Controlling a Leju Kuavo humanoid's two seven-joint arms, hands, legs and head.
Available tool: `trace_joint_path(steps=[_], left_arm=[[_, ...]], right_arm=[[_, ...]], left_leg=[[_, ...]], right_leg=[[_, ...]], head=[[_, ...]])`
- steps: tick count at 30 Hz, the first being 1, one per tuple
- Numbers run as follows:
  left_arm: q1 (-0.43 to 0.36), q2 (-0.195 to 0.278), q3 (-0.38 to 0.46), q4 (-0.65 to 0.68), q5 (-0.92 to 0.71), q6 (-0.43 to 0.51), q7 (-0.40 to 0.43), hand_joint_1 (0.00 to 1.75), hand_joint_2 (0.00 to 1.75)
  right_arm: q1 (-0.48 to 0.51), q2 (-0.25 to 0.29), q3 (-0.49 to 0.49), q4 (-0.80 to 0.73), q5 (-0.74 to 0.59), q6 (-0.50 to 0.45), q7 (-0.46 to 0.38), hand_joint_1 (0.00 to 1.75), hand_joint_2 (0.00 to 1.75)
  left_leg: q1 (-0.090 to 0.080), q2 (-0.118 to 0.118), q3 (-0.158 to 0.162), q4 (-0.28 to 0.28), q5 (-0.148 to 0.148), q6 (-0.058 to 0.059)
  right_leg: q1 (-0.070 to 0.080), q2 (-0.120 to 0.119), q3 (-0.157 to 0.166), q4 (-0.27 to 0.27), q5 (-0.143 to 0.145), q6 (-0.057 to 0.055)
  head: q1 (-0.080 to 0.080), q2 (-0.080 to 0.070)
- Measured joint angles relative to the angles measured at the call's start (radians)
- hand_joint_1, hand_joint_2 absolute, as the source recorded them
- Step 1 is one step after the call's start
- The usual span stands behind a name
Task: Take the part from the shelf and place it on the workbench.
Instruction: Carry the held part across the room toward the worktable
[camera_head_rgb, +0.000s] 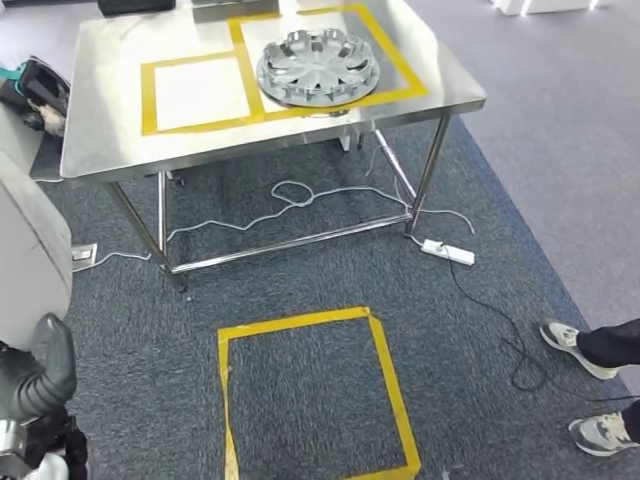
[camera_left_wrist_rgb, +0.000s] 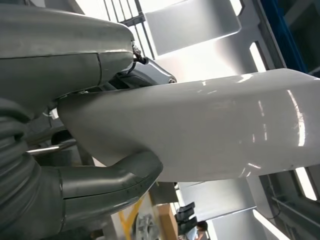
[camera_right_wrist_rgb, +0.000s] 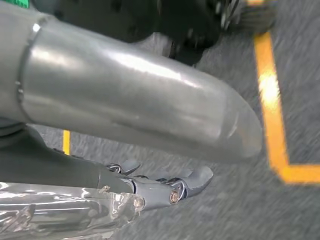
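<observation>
A large smooth white part (camera_head_rgb: 26, 250) rises at the left edge of the head view, and my left hand (camera_head_rgb: 38, 375) grips it from below. In the left wrist view the glossy white part (camera_left_wrist_rgb: 211, 130) lies clamped between my thick grey thumb and my darker fingers (camera_left_wrist_rgb: 151, 75). The steel workbench (camera_head_rgb: 106, 130) stands ahead with two yellow-taped rectangles; the left one (camera_head_rgb: 200, 92) is bare. My right hand (camera_right_wrist_rgb: 162, 192) hangs over the carpet with its fingers stretched out and nothing in them.
A silver hubcap (camera_head_rgb: 317, 66) lies in the bench's right taped rectangle. A yellow tape square (camera_head_rgb: 317, 400) marks the carpet before the bench. White cables and a power strip (camera_head_rgb: 447, 252) lie under it. A person's shoes (camera_head_rgb: 577, 345) stand at the right.
</observation>
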Motion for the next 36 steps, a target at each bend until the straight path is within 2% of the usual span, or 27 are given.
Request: trace_joint_path(steps=[2, 4, 5, 6, 7, 8, 10, 11, 12, 13, 15, 16, 17, 18, 19, 21, 22, 23, 25, 26, 27, 29, 30, 32, 33, 34, 36], left_arm=[[0.001, -0.001, 0.001, -0.001, 0.000, 0.000, 0.000, 1.75, 1.75], [0.001, -0.002, 0.001, -0.001, -0.001, -0.001, 0.000, 1.75, 1.75], [0.002, -0.002, 0.001, -0.001, -0.002, -0.001, 0.000, 1.75, 1.75], [0.002, -0.002, 0.002, -0.001, -0.002, -0.001, 0.000, 1.75, 1.75], [0.002, -0.002, 0.002, -0.001, -0.002, -0.001, 0.000, 1.75, 1.75], [0.003, -0.002, 0.002, -0.001, -0.002, -0.001, 0.000, 1.75, 1.75], [0.005, -0.002, 0.002, 0.000, -0.002, -0.001, 0.000, 1.75, 1.75], [0.006, -0.003, 0.002, 0.001, -0.001, -0.001, 0.000, 1.75, 1.75], [0.006, -0.003, 0.002, 0.000, -0.001, -0.001, 0.000, 1.75, 1.75], [0.005, -0.003, 0.002, -0.001, -0.001, -0.002, 0.000, 1.75, 1.75], [0.003, -0.003, 0.001, -0.004, -0.002, -0.001, 0.000, 1.75, 1.75], [0.003, -0.003, 0.001, -0.004, -0.002, -0.001, 0.000, 1.75, 1.75], [0.005, -0.003, 0.000, -0.004, -0.002, 0.000, 0.000, 1.75, 1.75], [0.007, -0.003, 0.000, -0.004, -0.002, 0.000, 0.000, 1.75, 1.75], [0.009, -0.003, 0.000, -0.004, -0.001, 0.000, 0.000, 1.75, 1.75], [0.011, -0.003, 0.001, -0.004, -0.001, 0.000, 0.000, 1.75, 1.75], [0.012, -0.003, 0.001, -0.004, -0.002, 0.000, 0.000, 1.75, 1.75], [0.014, -0.003, 0.001, -0.004, -0.002, 0.000, 0.000, 1.75, 1.75], [0.018, -0.003, 0.002, -0.004, 0.001, 0.000, 0.000, 1.75, 1.75], [0.021, -0.003, 0.002, -0.004, 0.002, 0.000, 0.000, 1.75, 1.75], [0.023, -0.003, 0.003, -0.005, 0.004, -0.001, 0.000, 1.75, 1.75], [0.024, -0.003, 0.005, -0.009, 0.006, -0.003, 0.000, 1.75, 1.75], [0.024, -0.003, 0.007, -0.011, 0.007, -0.004, 0.000, 1.75, 1.75], [0.025, -0.003, 0.012, -0.014, 0.007, -0.006, 0.000, 1.75, 1.75], [0.026, -0.003, 0.014, -0.014, 0.007, -0.006, 0.000, 1.75, 1.75], [0.026, -0.004, 0.015, -0.014, 0.006, -0.006, 0.000, 1.75, 1.75], [0.027, -0.004, 0.018, -0.014, 0.006, -0.007, 0.000, 1.75, 1.75]], right_arm=[[-0.003, 0.000, 0.000, 0.000, 0.000, 0.001, 0.000, 0.00, 0.00], [0.001, 0.001, 0.000, 0.001, 0.000, 0.001, 0.001, 0.00, 0.00], [0.004, 0.001, 0.000, 0.001, 0.000, 0.001, 0.001, 0.00, 0.00], [0.007, 0.001, 0.000, 0.001, 0.000, 0.000, 0.001, 0.00, 0.00], [0.009, 0.001, 0.000, 0.001, 0.000, 0.000, 0.001, 0.00, 0.00], [0.012, 0.001, 0.000, 0.001, 0.000, 0.000, 0.001, 0.00, 0.00], [0.021, 0.001, 0.000, 0.001, 0.000, 0.000, 0.002, 0.00, 0.00], [0.023, 0.001, 0.000, 0.001, 0.000, 0.000, 0.002, 0.00, 0.00], [0.022, 0.001, 0.000, 0.001, 0.001, 0.000, 0.002, 0.00, 0.00], [0.018, 0.001, 0.000, 0.001, 0.002, 0.000, 0.002, 0.00, 0.00], [0.009, 0.001, 0.000, 0.001, 0.003, 0.000, 0.000, 0.00, 0.00], [0.006, 0.001, 0.000, 0.001, 0.003, 0.000, 0.000, 0.00, 0.00], [0.006, 0.000, 0.000, 0.001, 0.004, 0.000, 0.000, 0.00, 0.00], [0.007, 0.000, 0.000, 0.001, 0.004, 0.000, 0.000, 0.00, 0.00], [0.008, 0.000, 0.000, 0.001, 0.005, 0.000, 0.000, 0.00, 0.00], [0.009, 0.001, 0.000, 0.001, 0.008, 0.002, 0.000, 0.00, 0.00], [0.009, 0.002, 0.000, 0.001, 0.010, 0.002, 0.000, 0.00, 0.00], [0.009, 0.003, 0.000, 0.001, 0.012, 0.003, 0.000, 0.00, 0.00], [0.010, 0.004, 0.000, 0.001, 0.016, 0.003, 0.000, 0.00, 0.00], [0.010, 0.004, 0.000, 0.001, 0.018, 0.003, 0.000, 0.00, 0.00], [0.010, 0.003, 0.000, 0.001, 0.019, 0.003, -0.001, 0.00, 0.00], [0.006, 0.003, 0.000, 0.001, 0.021, 0.002, -0.003, 0.00, 0.00], [0.003, 0.003, 0.000, 0.001, 0.022, 0.001, -0.004, 0.00, 0.00], [-0.004, 0.004, 0.000, 0.001, 0.023, 0.002, -0.004, 0.00, 0.00], [-0.005, 0.004, 0.001, 0.001, 0.023, 0.002, -0.004, 0.00, 0.00], [-0.004, 0.005, 0.001, 0.001, 0.023, 0.002, -0.004, 0.00, 0.00], [0.001, 0.005, 0.001, 0.001, 0.024, 0.002, -0.004, 0.00, 0.00]], left_leg=[[-0.002, 0.001, 0.036, -0.001, -0.025, 0.014], [-0.006, 0.000, 0.072, -0.001, -0.059, 0.022], [-0.007, -0.002, 0.094, -0.001, -0.078, 0.023], [-0.009, -0.004, 0.120, -0.001, -0.098, 0.024], [-0.012, -0.005, 0.148, -0.002, -0.119, 0.025], [-0.014, -0.005, 0.171, -0.003, -0.139, 0.024], [-0.019, -0.008, 0.210, -0.003, -0.180, 0.021], [-0.020, -0.010, 0.225, -0.005, -0.194, 0.017], [-0.021, -0.013, 0.236, -0.002, -0.200, 0.012], [-0.021, -0.014, 0.235, 0.012, -0.193, 0.007], [-0.020, -0.012, 0.180, 0.112, -0.141, -0.006], [-0.018, -0.011, 0.130, 0.185, -0.123, -0.013], [-0.015, -0.010, 0.078, 0.248, -0.126, -0.020], [-0.011, -0.009, 0.033, 0.289, -0.157, -0.026], [-0.008, -0.009, -0.004, 0.309, -0.208, -0.031], [-0.001, -0.009, -0.046, 0.292, -0.297, -0.039], [0.002, -0.008, -0.054, 0.260, -0.303, -0.043], [0.005, -0.006, -0.056, 0.211, -0.263, -0.048], [0.014, 0.006, -0.058, 0.089, -0.088, -0.054], [0.016, 0.011, -0.057, 0.050, -0.017, -0.053], [0.018, 0.014, -0.055, 0.025, 0.020, -0.048], [0.020, 0.009, -0.033, 0.021, 0.010, -0.030], [0.022, 0.007, -0.019, 0.018, 0.002, -0.021], [0.022, 0.006, 0.009, 0.017, -0.018, -0.009], [0.021, 0.006, 0.025, 0.016, -0.033, -0.006], [0.019, 0.004, 0.043, 0.016, -0.049, -0.003], [0.015, 0.001, 0.086, 0.016, -0.084, 0.000]], right_leg=[[0.002, -0.010, -0.087, 0.132, -0.012, 0.001], [0.006, -0.011, -0.182, 0.217, -0.100, 0.000], [0.007, -0.011, -0.216, 0.223, -0.153, -0.001], [0.009, -0.011, -0.243, 0.206, -0.188, -0.005], [0.011, -0.011, -0.263, 0.173, -0.186, -0.010], [0.014, -0.012, -0.278, 0.126, -0.126, -0.018], [0.022, -0.015, -0.295, 0.033, 0.074, -0.030], [0.025, -0.015, -0.293, 0.005, 0.149, -0.033], [0.027, -0.014, -0.286, -0.008, 0.180, -0.034], [0.026, -0.012, -0.273, -0.010, 0.175, -0.035], [0.020, -0.009, -0.248, -0.022, 0.158, -0.042], [0.016, -0.008, -0.230, -0.030, 0.148, -0.046], [0.014, -0.007, -0.210, -0.037, 0.135, -0.048], [0.011, -0.007, -0.188, -0.043, 0.120, -0.049], [0.008, -0.005, -0.165, -0.048, 0.105, -0.049], [-0.001, 0.000, -0.115, -0.054, 0.071, -0.044], [-0.006, 0.003, -0.089, -0.056, 0.051, -0.038], [-0.010, 0.006, -0.067, -0.057, 0.031, -0.031], [-0.013, 0.009, -0.028, -0.056, -0.011, -0.016], [-0.011, 0.009, -0.014, -0.063, -0.031, -0.010], [-0.009, 0.010, 0.005, -0.065, -0.038, -0.002], [-0.008, 0.006, 0.014, -0.051, -0.022, 0.013], [-0.009, 0.002, -0.003, -0.006, 0.004, 0.019], [-0.007, -0.008, -0.087, 0.125, 0.020, 0.022], [-0.005, -0.011, -0.138, 0.188, -0.005, 0.020], [-0.003, -0.012, -0.181, 0.226, -0.055, 0.018], [0.003, -0.012, -0.243, 0.233, -0.166, 0.012]], head=[[0.006, 0.000], [0.010, 0.000], [0.011, 0.000], [0.013, 0.000], [0.015, 0.000], [0.017, 0.000], [0.015, 0.000], [0.012, 0.000], [0.011, 0.000], [0.010, 0.000], [0.007, 0.000], [0.005, 0.000], [0.003, 0.000], [0.002, 0.000], [0.003, 0.000], [0.002, 0.000], [0.002, 0.000], [0.001, 0.000], [-0.010, 0.000], [-0.013, 0.000], [-0.015, 0.000], [-0.007, 0.000], [-0.003, 0.000], [0.005, 0.000], [0.008, 0.000], [0.010, 0.000], [0.015, 0.000]])
